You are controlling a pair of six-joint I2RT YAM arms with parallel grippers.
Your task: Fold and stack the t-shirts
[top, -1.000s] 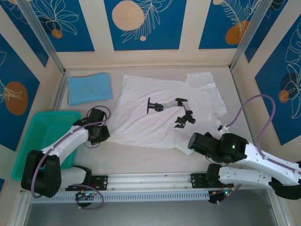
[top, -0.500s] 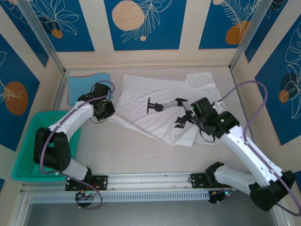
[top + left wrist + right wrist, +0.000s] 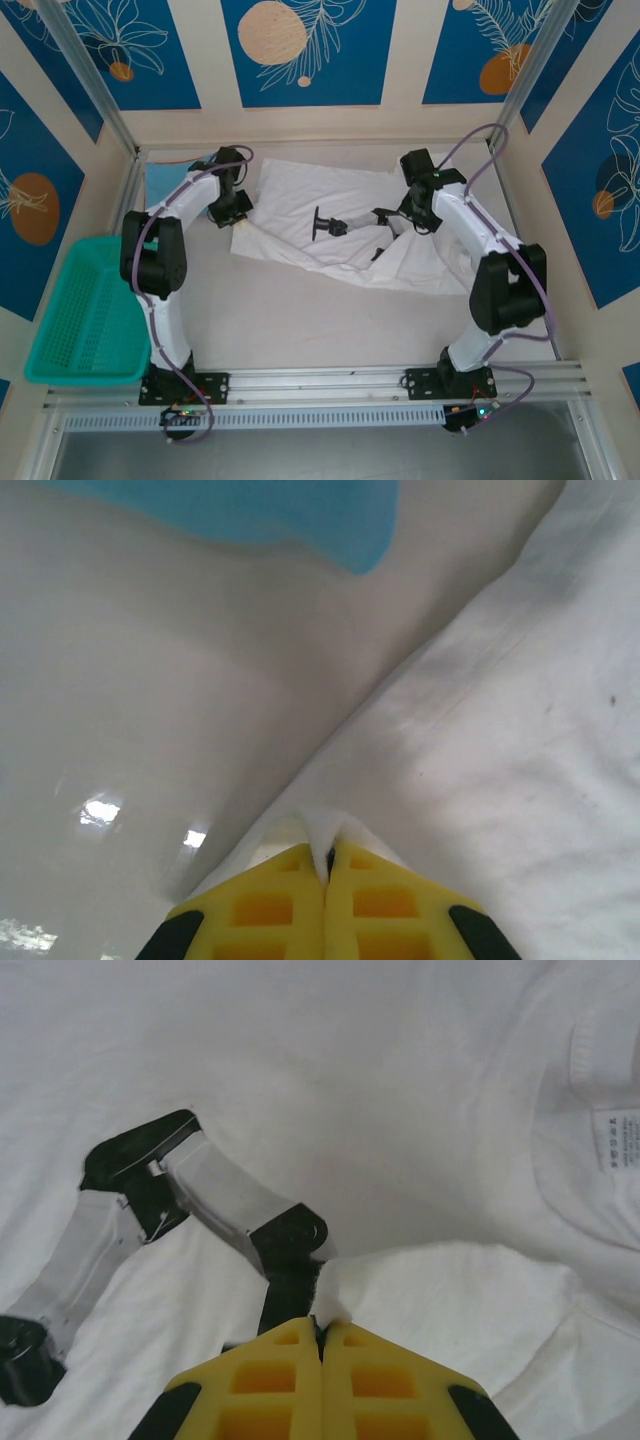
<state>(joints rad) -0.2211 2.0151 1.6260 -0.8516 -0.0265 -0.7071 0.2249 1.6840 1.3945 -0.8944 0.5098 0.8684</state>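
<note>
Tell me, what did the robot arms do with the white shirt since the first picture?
Both arms swung from the near edge toward the far wall. The left gripper and right gripper, shut on the white t-shirt at its near side edge, carried that edge up over the shirt, folding it. The light-blue t-shirt and teal basket stayed put.

Right gripper pinches a white t-shirt fold at 6 o'clock; black-grey print at 9, neck label at 2.
</note>
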